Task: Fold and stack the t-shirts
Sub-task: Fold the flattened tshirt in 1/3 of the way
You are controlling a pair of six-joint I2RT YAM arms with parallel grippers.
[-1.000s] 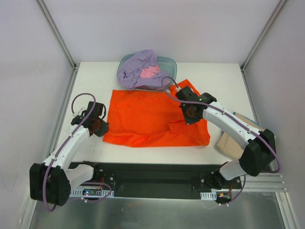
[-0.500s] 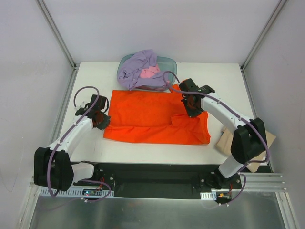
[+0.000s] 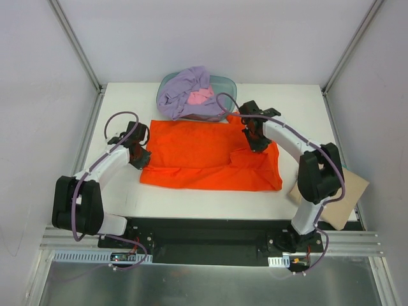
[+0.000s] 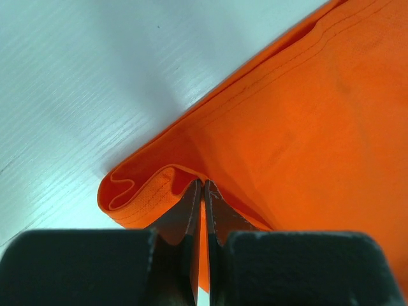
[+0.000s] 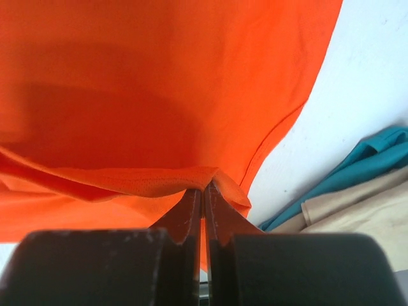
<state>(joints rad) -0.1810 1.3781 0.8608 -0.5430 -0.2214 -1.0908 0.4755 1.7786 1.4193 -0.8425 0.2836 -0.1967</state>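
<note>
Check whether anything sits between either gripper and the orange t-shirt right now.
Nothing visible does. The left gripper and the right gripper are each shut directly on the orange t-shirt. The teal tub stands at the shirt's far edge, away from both grips.

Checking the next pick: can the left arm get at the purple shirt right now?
Probably not yet: the left fingers are shut on the orange shirt; otherwise nothing stands before the purple shirt.

Top view high, looking down; wrist views close; shared: orange-red t-shirt (image 3: 204,156)
</note>
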